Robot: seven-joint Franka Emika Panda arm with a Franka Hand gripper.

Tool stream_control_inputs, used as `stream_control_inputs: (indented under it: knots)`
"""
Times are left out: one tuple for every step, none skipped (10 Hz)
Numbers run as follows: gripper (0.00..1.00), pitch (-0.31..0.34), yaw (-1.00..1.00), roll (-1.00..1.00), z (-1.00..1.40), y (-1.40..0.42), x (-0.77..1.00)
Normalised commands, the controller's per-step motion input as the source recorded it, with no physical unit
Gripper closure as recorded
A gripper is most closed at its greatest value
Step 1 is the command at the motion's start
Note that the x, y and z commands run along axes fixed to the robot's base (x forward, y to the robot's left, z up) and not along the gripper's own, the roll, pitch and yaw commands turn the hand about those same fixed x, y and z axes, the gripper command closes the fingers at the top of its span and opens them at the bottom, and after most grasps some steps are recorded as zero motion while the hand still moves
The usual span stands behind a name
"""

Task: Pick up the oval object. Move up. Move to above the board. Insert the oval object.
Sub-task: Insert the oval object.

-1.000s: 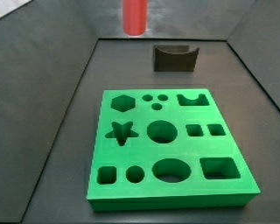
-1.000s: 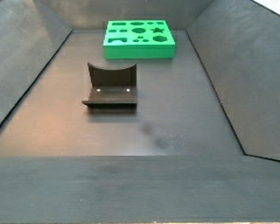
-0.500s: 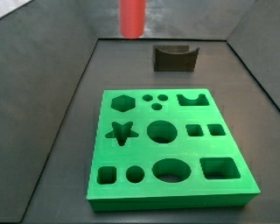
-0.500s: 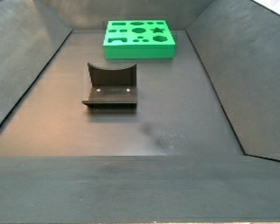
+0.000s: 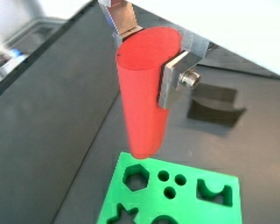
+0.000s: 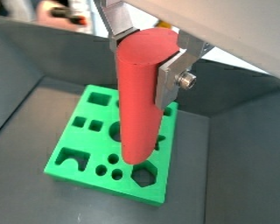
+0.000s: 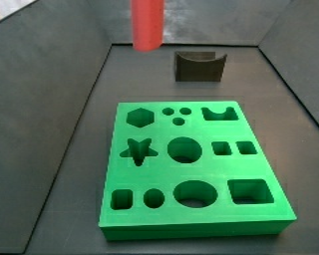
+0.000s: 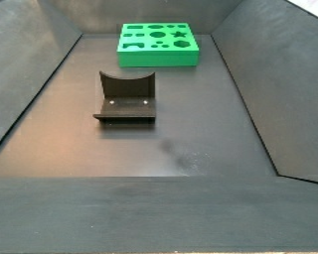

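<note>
High above the board (image 6: 111, 144), the pincer (image 6: 149, 54) was closed on the oval object (image 6: 143, 101), held upright so it could enter a hole.

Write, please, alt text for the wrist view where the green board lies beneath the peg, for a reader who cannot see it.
The gripper holds the oval object, a red peg, upright between its silver fingers, hanging above the board. The green board with its shaped holes lies on a dark floor between dark walls.
</note>
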Motion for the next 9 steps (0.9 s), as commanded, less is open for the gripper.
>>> stream_control_inputs:
  knots:
    - [1.00, 0.017, -0.98, 0.00, -0.11, -0.06, 0.00]
    - [1.00, 0.000, -1.00, 0.00, -0.17, -0.04, 0.00]
    - [1.00, 0.000, -0.99, 0.05, -0.13, -0.05, 0.00]
    - [1.00, 0.000, -0.94, 0.05, -0.17, -0.15, 0.00]
    - [1.00, 0.000, -0.94, 0.04, -0.17, -0.16, 0.00]
    - [1.00, 0.003, -0.93, 0.03, -0.20, -0.19, 0.00]
    - [1.00, 0.039, -0.59, 0.04, -0.29, -0.39, 0.19]
    - [1.00, 0.053, -0.36, 0.11, -0.42, -0.48, 0.37]
    - [1.00, 0.056, -0.39, 0.06, -0.33, -0.50, 0.34]
